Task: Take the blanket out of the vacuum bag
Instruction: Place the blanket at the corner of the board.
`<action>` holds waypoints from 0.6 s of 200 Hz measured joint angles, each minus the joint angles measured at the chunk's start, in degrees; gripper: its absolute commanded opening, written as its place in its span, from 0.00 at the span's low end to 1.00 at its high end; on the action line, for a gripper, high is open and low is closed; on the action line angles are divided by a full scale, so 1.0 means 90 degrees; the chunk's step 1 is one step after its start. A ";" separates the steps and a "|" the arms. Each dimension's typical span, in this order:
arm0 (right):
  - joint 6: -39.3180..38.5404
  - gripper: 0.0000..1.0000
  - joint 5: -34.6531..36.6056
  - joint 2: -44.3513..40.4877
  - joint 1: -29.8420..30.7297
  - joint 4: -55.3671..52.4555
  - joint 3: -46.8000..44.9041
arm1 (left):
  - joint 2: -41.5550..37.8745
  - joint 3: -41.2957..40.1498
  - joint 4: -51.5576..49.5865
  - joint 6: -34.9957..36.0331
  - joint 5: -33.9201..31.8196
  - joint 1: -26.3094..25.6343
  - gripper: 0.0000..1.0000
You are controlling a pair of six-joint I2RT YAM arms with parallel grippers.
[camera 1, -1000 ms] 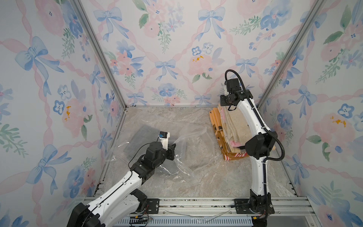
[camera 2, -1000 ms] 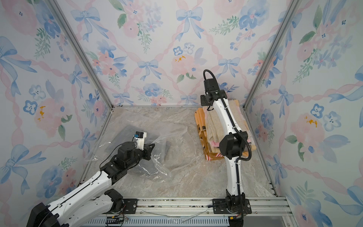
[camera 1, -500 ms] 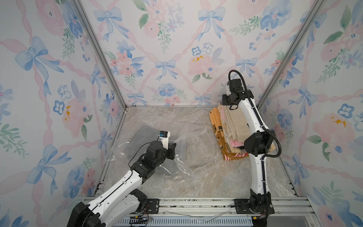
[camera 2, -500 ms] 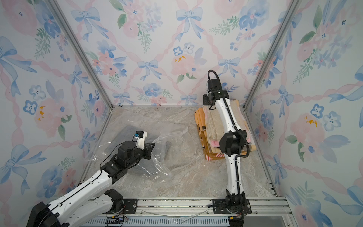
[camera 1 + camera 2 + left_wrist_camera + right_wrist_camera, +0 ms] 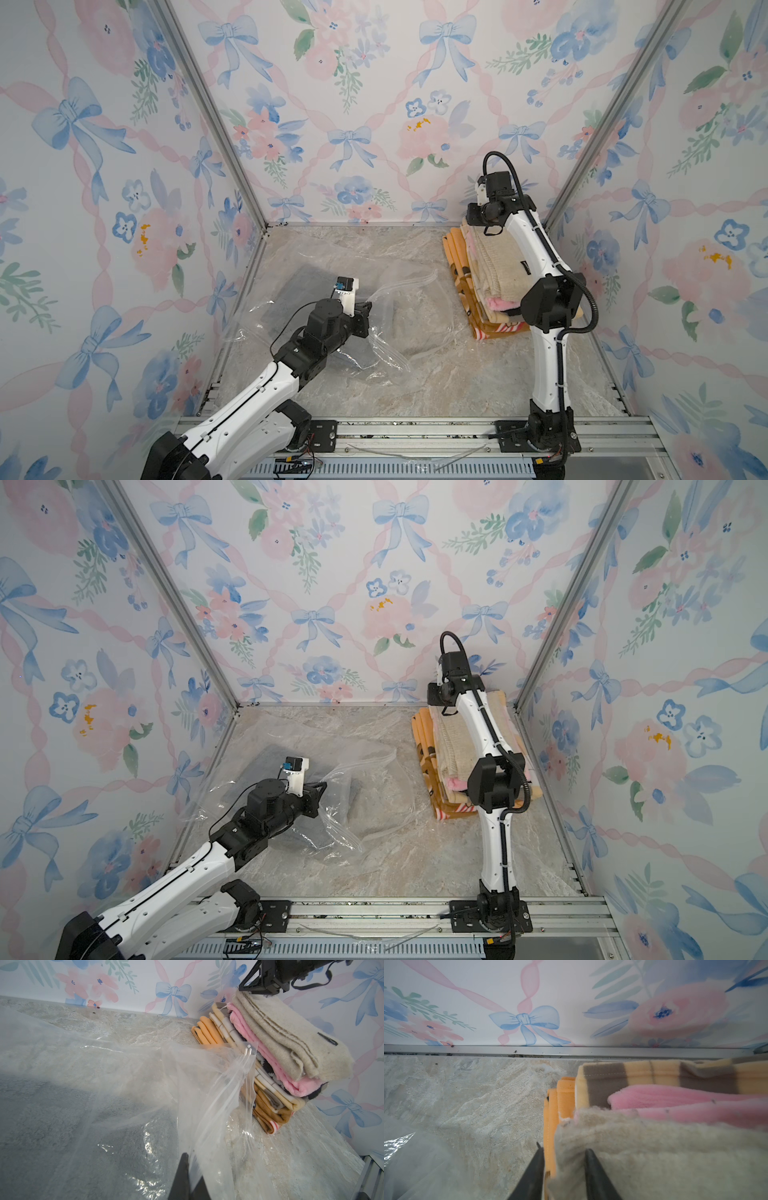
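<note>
Sprawling over the marble-look tabletop (image 5: pixel 457 386) left, vacuum bag (image 5: pixel 415 291) pinched by left gripper (image 5: pixel 368 308); right gripper (image 5: pixel 563 1151) spread at far-right blanket stack (image 5: pixel 494 266); floral walls (image 5: pixel 353 104).

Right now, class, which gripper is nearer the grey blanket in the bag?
Left. The left gripper sits just above the grey blanket, pinching the bag over it. The right gripper is across the table, open at the far end of the blanket stack.

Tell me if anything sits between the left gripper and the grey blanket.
Yes. The upper film of the crinkly transparent plastic vacuum bag covers the folded grey blanket, and the left gripper has its jaws pinched shut on that film, not cloth.
</note>
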 measured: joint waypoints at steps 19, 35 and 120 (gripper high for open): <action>0.0015 0.48 -0.0044 -0.0707 -0.0051 0.0172 -0.0444 | -0.0005 0.0000 -0.0002 -0.0002 0.0002 0.0000 0.00; 0.0066 0.47 -0.0131 -0.1496 -0.0146 0.0347 -0.1180 | -0.0032 -0.0002 0.0000 -0.0005 0.0002 -0.0002 0.00; 0.0962 0.35 -0.0877 -0.5370 -0.0784 0.1064 -0.6836 | 0.0153 -0.0005 0.0182 -0.0029 0.0097 -0.0044 0.00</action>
